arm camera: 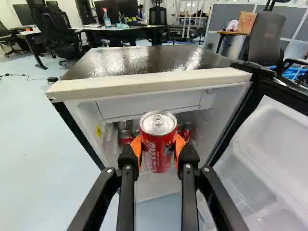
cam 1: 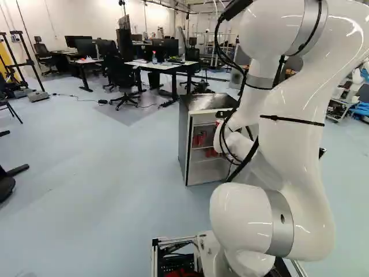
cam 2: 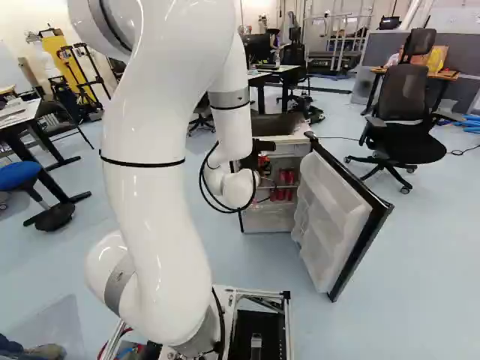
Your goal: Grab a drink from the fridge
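Plainly, the hand [cam 2: 257,158] pinches 1 upright red can [arm camera: 158,144] between its 2 fingers [arm camera: 188,157], orange pads [arm camera: 136,148] against opposite sides.

- Pale blue floor [cam 1: 86,190].
- Far, in the middle: a white-topped desk [cam 1: 161,66] with dark monitors [cam 1: 167,46] and a red-capped bottle [arm camera: 107,19].
- Far left: something yellow [cam 2: 64,60] behind a black metal frame [cam 2: 91,73].
- Left: a blue-topped stool [cam 2: 18,175].
- Right: a black office chair [cam 2: 405,94].
- Far right: a brown paper bag [arm camera: 247,21] on a wood-topped desk [arm camera: 228,32], by grey partitions [arm camera: 231,19].
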